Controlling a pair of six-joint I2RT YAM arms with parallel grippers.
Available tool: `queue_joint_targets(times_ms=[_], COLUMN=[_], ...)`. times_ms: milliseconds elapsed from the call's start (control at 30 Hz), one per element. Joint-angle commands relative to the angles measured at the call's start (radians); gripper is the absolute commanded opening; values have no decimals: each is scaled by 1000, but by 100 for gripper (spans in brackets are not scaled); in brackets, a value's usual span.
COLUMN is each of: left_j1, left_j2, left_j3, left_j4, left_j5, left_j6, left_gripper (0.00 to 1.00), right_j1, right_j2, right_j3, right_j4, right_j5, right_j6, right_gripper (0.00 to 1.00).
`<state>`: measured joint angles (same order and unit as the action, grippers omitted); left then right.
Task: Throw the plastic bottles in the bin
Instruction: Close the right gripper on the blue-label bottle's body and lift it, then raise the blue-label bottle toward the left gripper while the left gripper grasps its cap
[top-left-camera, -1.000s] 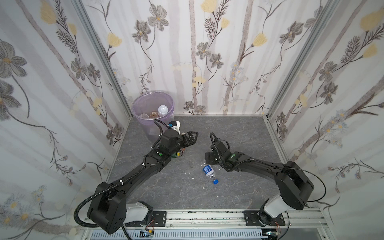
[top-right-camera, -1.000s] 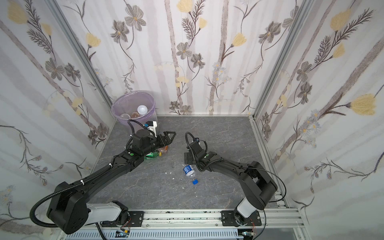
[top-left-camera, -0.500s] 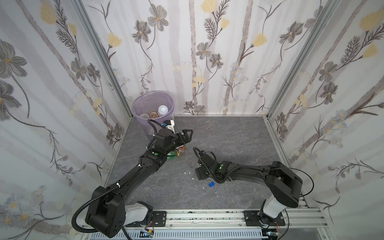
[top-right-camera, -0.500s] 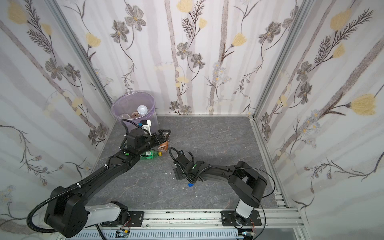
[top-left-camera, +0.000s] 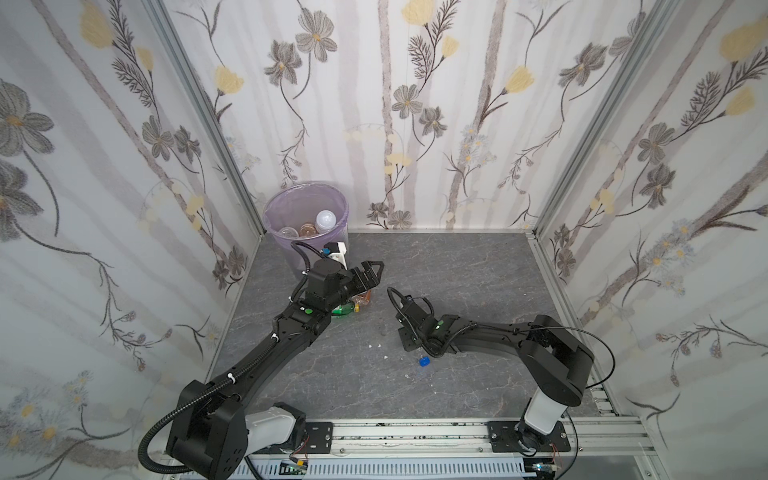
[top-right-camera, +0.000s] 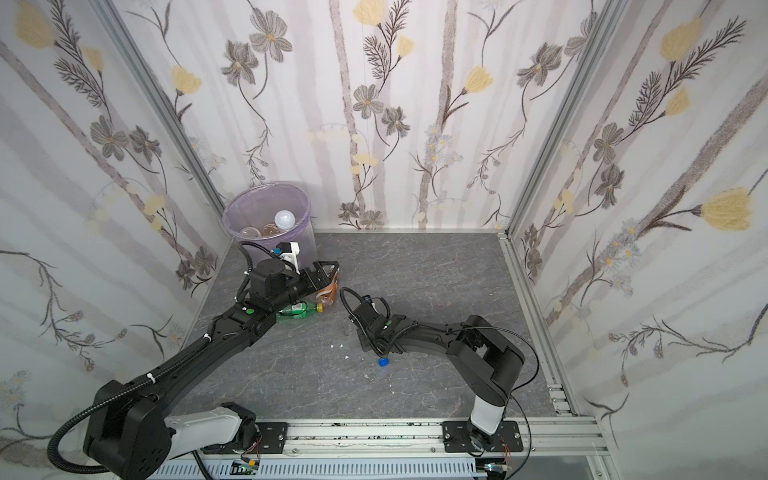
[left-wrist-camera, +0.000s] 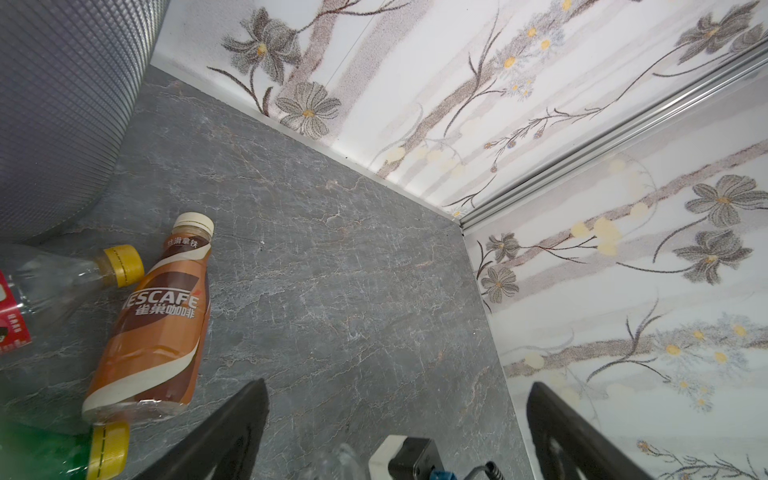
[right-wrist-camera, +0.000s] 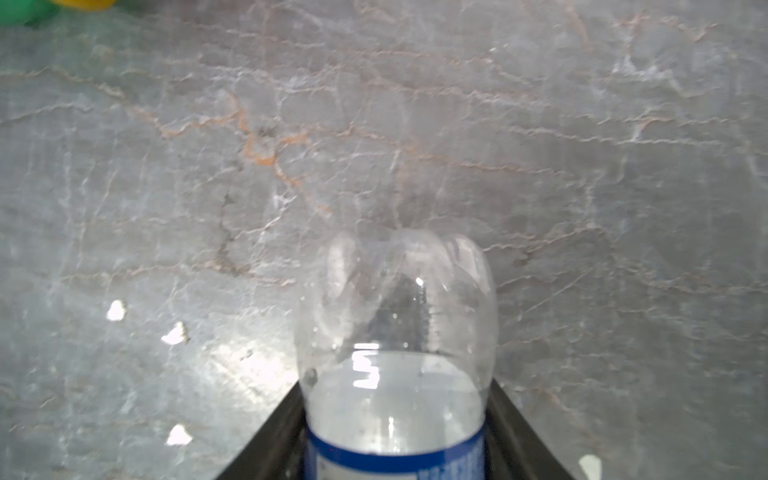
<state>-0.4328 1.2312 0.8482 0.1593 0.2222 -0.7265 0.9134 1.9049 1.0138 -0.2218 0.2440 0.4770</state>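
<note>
**Right gripper clamped on a blue-labelled bottle**

The bin (top-left-camera: 282, 249) stands in the far-left corner with a few bottles (top-left-camera: 325, 219) inside. Just beside it, the left gripper (left-wrist-camera: 395, 399) hovers, jaws wide apart, over a Nescafé bottle (left-wrist-camera: 158, 324), a green bottle (top-right-camera: 297, 311) and a red-labelled clear bottle (left-wrist-camera: 41, 286) lying together. Near mid-floor, the right gripper (right-wrist-camera: 397, 384) presses both sides of a clear blue-labelled bottle (right-wrist-camera: 395, 324).

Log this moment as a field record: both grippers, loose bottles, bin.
left gripper: open, empty, next to the coffee bottle
right gripper: jaws against both sides of the blue-labelled bottle; whether it is lifted cannot be told
also loose: green bottle, red-labelled bottle, both lying near the bin
bin contents: at least three bottles
</note>
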Motion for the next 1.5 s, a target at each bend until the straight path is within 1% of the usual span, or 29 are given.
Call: queue_joint_targets(times_ms=[0,200,300,333,367,400,467,567,667,833,1033,1167,1300,1467], left_j1=[3,15,16,14,10,1,-34,-86,-133,-216,-233,-237,-238,-239], left_j2=[5,-6,-10,-9,-3,5,23,62,102,169,234,274,303,337], left_j3=[10,2,2,6,12,22,45,63,84,153,209,241,268,294], left_j4=[13,13,13,16,22,30,35,50,68,72,114,130,140,155], left_j5=[9,-3,-15,-12,0,17,30,4,-5,-54,-87,-99,-107,-98], left_j6=[-14,-31,-37,-38,-32,-14,20,44,57,117,97,88,78,66], left_gripper=[100,100,100,100,100,100,100,100,100,100,99,90,84,69], right_j1=[-60,-220,-291,-313,-334,-348,-370,-396,-422,-431,-431,-431,-431,-430], right_j2=[-17,-37,-32,-30,-30,-30,-28,-11,2,3,-9,-35,-47,-47], right_j3=[34,155,242,273,302,323,386,484,551,588,579,540,526,511], right_j4=[26,23,22,25,37,48,56,50,57,105,141,190,202,227], right_j5=[-19,-140,-238,-295,-347,-375,-411,-459,-516,-562,-573,-574,-568,-578], right_j6=[-17,-17,12,26,39,55,82,118,168,223,247,264,264,281], right_gripper=[56,55,55,55,55,55,55,57,56,56,56,56,55,55])
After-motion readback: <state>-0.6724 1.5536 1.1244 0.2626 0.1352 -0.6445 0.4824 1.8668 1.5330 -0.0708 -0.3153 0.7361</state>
